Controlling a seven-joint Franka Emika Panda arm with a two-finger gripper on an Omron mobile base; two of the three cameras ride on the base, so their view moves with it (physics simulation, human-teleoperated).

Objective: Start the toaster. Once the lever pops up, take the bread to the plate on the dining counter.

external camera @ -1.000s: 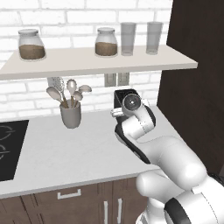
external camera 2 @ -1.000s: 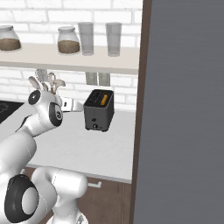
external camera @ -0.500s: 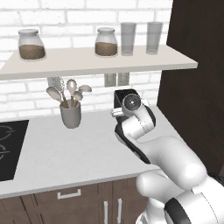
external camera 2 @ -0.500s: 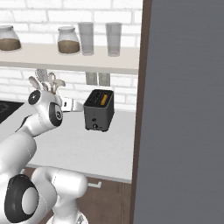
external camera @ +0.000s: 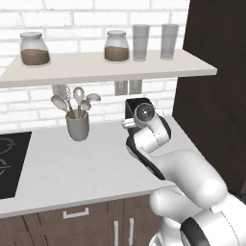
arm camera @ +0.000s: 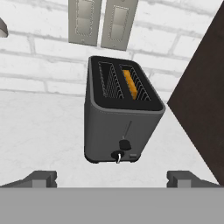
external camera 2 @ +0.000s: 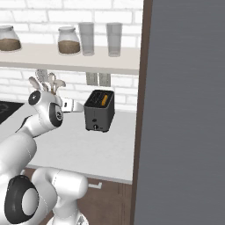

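Toaster [arm camera: 120, 118]: upright at the tabletop's [external camera 2: 88, 147] back edge, near its right end, bread [arm camera: 130, 82] in one slot. Tool [arm camera: 111, 177]: jaws wide, empty, just short of the toaster's lever face.

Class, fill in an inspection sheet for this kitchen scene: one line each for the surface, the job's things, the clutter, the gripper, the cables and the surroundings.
Surface: pale grey worktop, black hob at its left end.
Job's things: dark toaster stands upright on the worktop by the brick wall; bread sits in the slot nearer the dark panel; other slot empty; lever low on the front face.
Clutter: grey utensil cup holding spoons.
Gripper: gripper open, short of the toaster's front, holding nothing.
Cables: nothing seen.
Surroundings: shelf with two jars and two glasses; wall sockets; dark tall panel on the right.
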